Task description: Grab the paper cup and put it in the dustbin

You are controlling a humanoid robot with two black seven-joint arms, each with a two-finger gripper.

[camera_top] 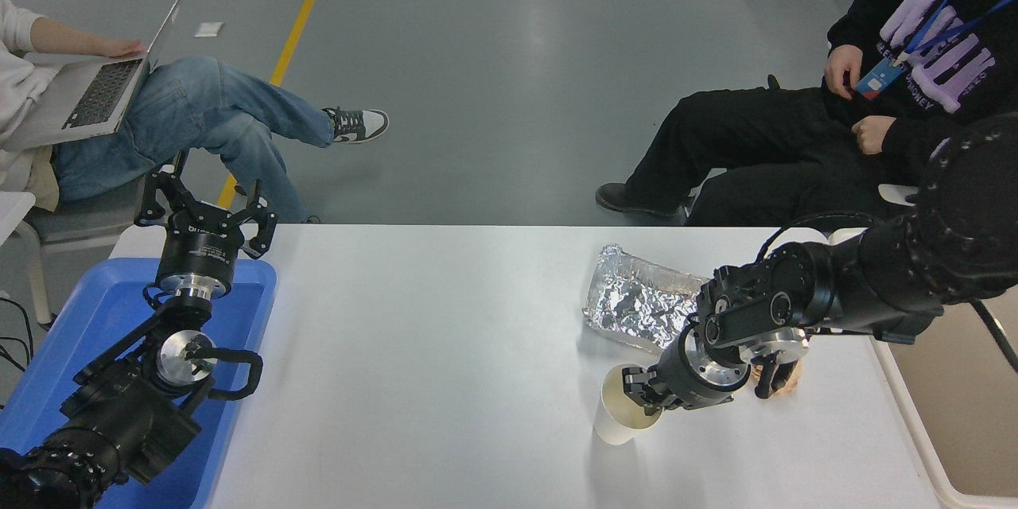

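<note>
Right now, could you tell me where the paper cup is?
In the head view, the paper cup is at the table's near right, tilted, with the right pincer gripping its rim, just in front of the foil tray.
</note>
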